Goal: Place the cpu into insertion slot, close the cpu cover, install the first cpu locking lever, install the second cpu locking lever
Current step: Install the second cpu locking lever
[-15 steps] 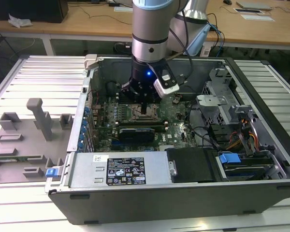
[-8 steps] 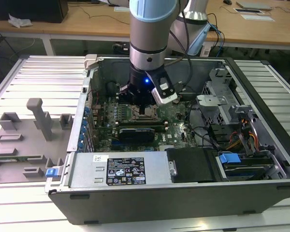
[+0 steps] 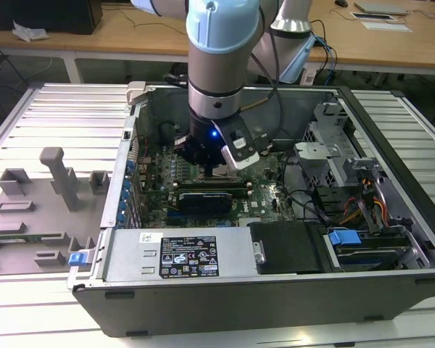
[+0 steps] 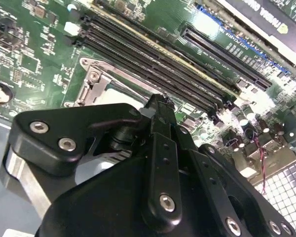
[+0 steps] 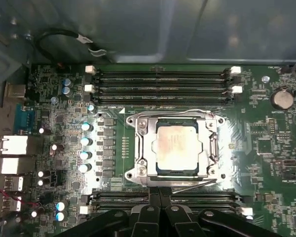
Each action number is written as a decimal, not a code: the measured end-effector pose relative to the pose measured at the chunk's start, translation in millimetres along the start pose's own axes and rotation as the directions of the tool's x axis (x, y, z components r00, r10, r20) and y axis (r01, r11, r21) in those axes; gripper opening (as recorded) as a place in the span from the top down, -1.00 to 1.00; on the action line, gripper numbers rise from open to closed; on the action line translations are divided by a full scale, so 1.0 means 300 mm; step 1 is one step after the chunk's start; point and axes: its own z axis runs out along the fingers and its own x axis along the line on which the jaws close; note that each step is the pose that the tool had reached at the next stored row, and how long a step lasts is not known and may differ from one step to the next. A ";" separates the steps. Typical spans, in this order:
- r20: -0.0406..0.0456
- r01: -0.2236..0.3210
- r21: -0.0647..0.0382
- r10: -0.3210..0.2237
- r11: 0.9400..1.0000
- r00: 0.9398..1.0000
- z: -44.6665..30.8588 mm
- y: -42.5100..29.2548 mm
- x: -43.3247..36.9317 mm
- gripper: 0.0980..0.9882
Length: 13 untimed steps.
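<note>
Item: open computer case (image 3: 225, 290), laid on its side on a ribbed metal counter (image 3: 51, 109), with the green circuit board (image 5: 266, 163) exposed inside.

Cpu (image 5: 179, 148): seated flat in the insertion slot (image 5: 176, 174), silvery top face upward, as seen in the first wrist view. In the second wrist view a pale corner of the cpu (image 4: 119, 96) was visible just beyond the gripper.

Cpu cover (image 5: 144, 148): lowered over the slot, its metal frame lying around the chip, whose top showed through the square window. Thin wire levers were seen along two sides of the frame; whether they were latched could not be told.

Gripper (image 5: 160, 193): positioned low over the board, just beside the slot's edge on the side nearer the second bank of memory slots (image 5: 197, 200). Its two fingers were drawn together with almost no gap between them, and nothing was held. In the exterior view the gripper (image 3: 206, 161) was recorded directly above the middle of the board, under the pale blue arm (image 3: 221, 43).

Other contents: four long black memory slots (image 5: 160, 85) on the far side of the slot; a black card (image 3: 210, 197); a grey moulded tray (image 3: 36, 210) at the exterior view's left.
</note>
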 end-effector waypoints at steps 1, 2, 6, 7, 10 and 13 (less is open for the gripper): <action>0.000 0.000 -0.001 0.000 1.000 1.000 0.006 -0.001 0.009 0.98; 0.001 0.000 -0.005 0.000 1.000 1.000 0.015 -0.003 0.018 0.98; 0.001 0.000 -0.018 0.000 1.000 1.000 0.032 -0.010 0.043 0.98; 0.001 0.000 -0.022 0.000 1.000 1.000 0.033 -0.013 0.049 0.98; 0.002 0.000 -0.035 0.000 0.999 1.000 0.036 -0.024 0.054 0.98; 0.002 0.000 -0.059 0.000 0.998 1.000 0.038 -0.052 0.057 0.98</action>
